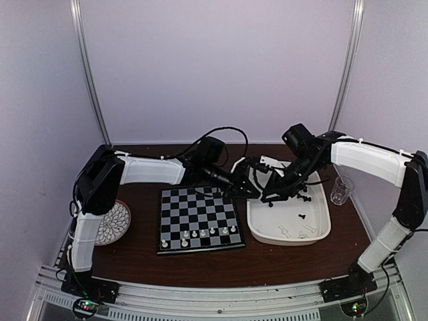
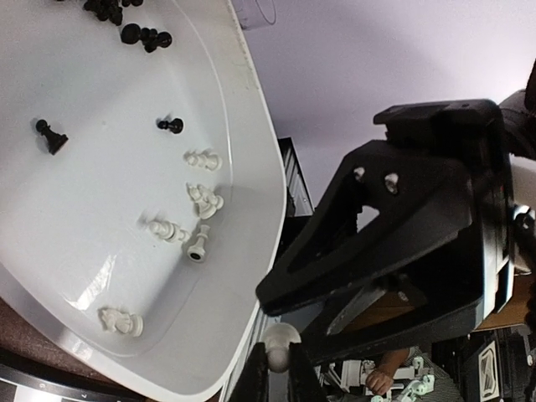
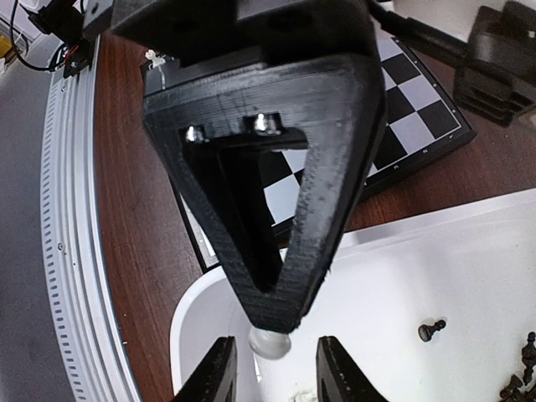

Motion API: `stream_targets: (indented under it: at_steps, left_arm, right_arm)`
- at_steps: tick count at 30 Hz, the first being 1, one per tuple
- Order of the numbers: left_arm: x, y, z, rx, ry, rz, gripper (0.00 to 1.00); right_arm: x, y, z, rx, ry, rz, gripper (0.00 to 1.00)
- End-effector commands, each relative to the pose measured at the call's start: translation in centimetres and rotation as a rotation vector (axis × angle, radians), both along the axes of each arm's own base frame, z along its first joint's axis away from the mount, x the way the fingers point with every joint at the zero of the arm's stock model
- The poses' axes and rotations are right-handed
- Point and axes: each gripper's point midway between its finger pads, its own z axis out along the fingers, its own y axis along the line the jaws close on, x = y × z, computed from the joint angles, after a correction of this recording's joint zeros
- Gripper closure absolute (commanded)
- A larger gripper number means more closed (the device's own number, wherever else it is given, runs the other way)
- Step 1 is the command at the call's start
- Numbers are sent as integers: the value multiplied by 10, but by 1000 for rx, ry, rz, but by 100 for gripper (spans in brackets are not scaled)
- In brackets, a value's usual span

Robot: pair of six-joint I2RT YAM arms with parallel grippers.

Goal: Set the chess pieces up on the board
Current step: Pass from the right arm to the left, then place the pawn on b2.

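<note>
Left pincer (image 2: 279, 373) is clamping a white chess piece (image 2: 280, 337) over the white tray (image 2: 243, 126) — right pincer (image 3: 270, 356) is standing open around it; the board (image 1: 197, 217) is lying at frame centre.

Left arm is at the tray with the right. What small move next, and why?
Probably draw the left gripper toward the board: it is shut on a white piece, and the right gripper stands open around it, over the tray.

The left tool (image 2: 280, 358) is clamped shut, seemingly on a white piece (image 2: 280, 337); the right tool (image 3: 276, 350) is set facing it, jaws parted.
</note>
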Motion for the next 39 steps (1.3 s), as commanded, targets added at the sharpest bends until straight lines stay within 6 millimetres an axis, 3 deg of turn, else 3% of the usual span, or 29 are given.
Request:
stream_targets:
  at_steps: [1,5,6,11,16,21,27,39]
  left_arm:
    - [9,14,35,-37,-137,11,98]
    - [12,41,36,92,-290,28,98]
    - [11,51,41,131,-345,38,98]
    - [16,114,21,422,-598,109,99]
    - [11,184,3,681,-754,158,99]
    - [-2,227,-9,791,-807,182,99]
    - [-18,258,-35,913,-835,167,99]
    - [-37,259,-70,988,-868,82,100]
  right_arm:
    - [-8,-20,35,22,-2,-3,62]
    - [-15,-47,46,47,37,-30,59]
    - [-17,-52,42,36,43,-35,58]
    - [-16,-65,14,-8,33,-86,57]
    - [4,-75,-15,-62,-8,-151,57]
    - [21,-84,-44,-97,-14,-194,57]
    - [28,-90,-58,-136,-32,-204,57]
    - [27,-97,-63,-170,-59,-209,57]
